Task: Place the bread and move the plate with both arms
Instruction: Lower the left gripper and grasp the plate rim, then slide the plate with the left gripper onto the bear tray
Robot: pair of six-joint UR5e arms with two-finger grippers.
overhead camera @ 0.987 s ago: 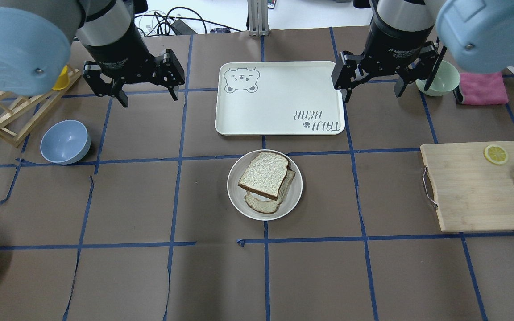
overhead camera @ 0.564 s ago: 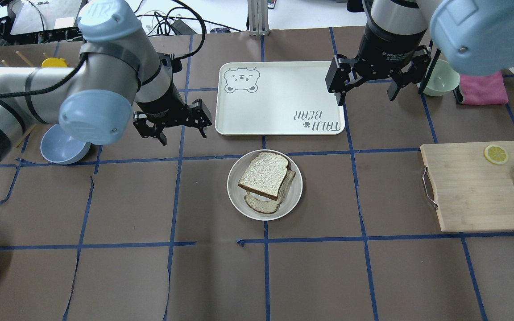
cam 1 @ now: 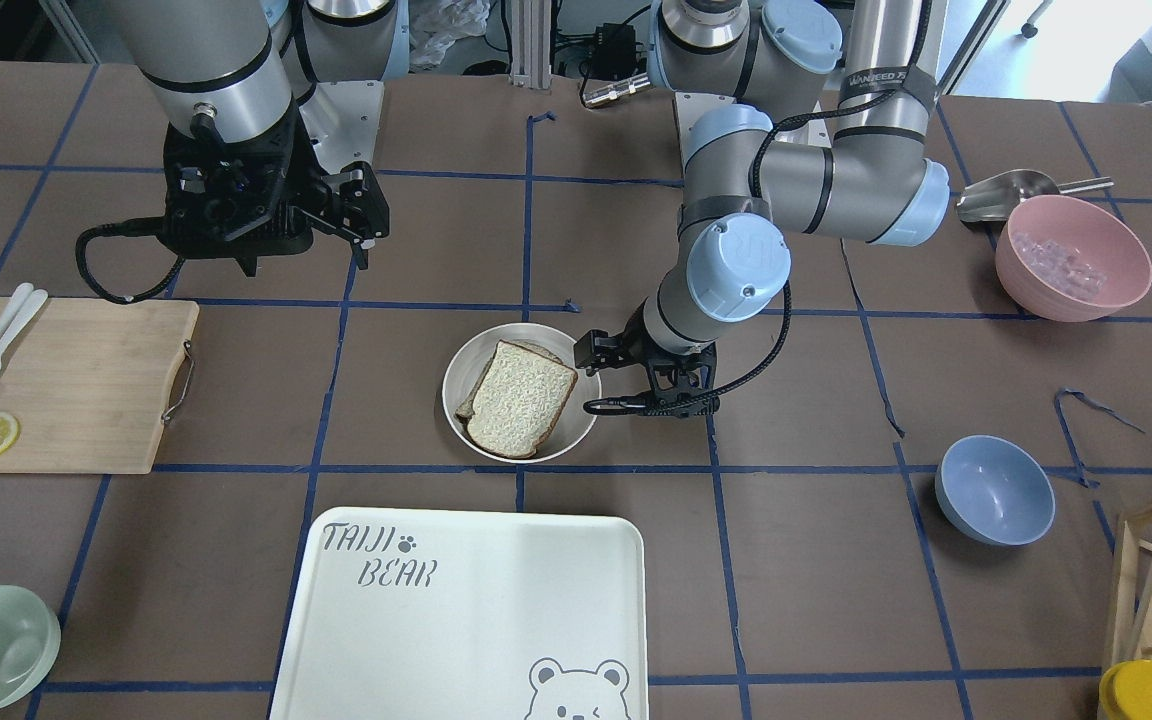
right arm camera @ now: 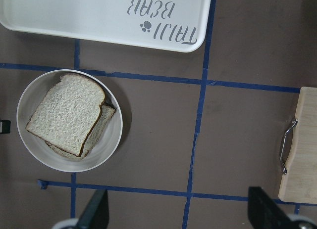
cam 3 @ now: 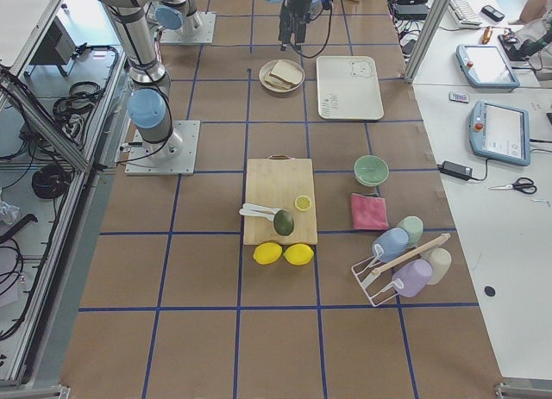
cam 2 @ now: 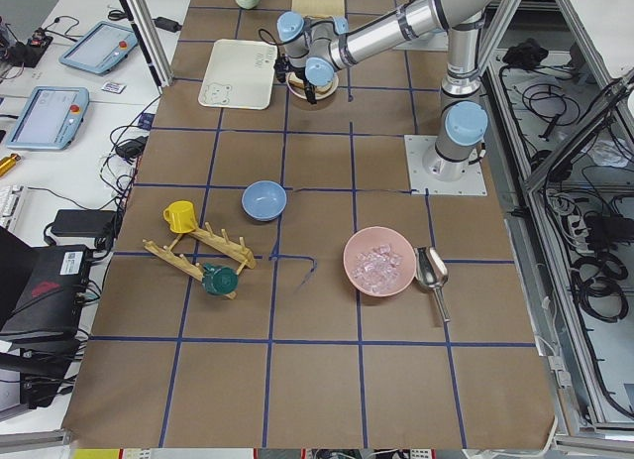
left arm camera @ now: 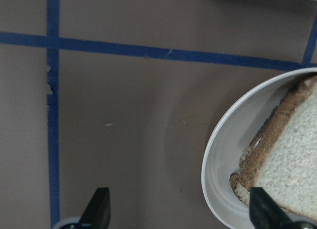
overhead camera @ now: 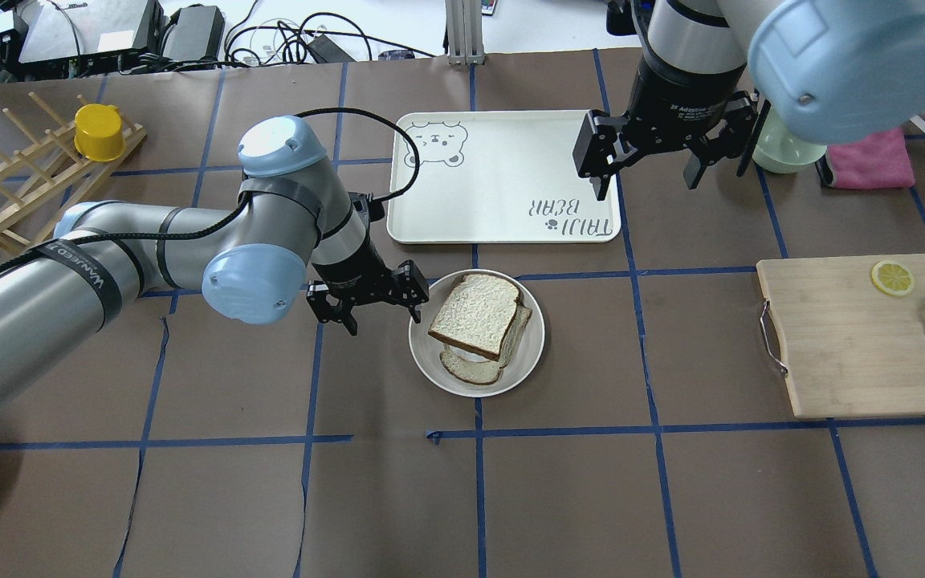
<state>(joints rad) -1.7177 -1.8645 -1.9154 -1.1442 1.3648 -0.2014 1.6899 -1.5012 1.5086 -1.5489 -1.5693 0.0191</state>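
Printed on the cream tray (overhead camera: 503, 177): "TAIJI BEAR", a paw mark, a bear face. Near it on the brown tabletop (overhead camera: 671, 498), the round white plate (overhead camera: 531, 353) with the bread (overhead camera: 474, 315), pale, speckled, brown-crusted, lying atop other slices. Left tool (overhead camera: 374, 309) spread wide at the plate's rim; right tool (overhead camera: 645, 185) spread wide above the tray's corner.

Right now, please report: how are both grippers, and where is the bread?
Left gripper open, at left rim of plate. Right gripper open, above corner of tray. Bread on plate, atop another slice.
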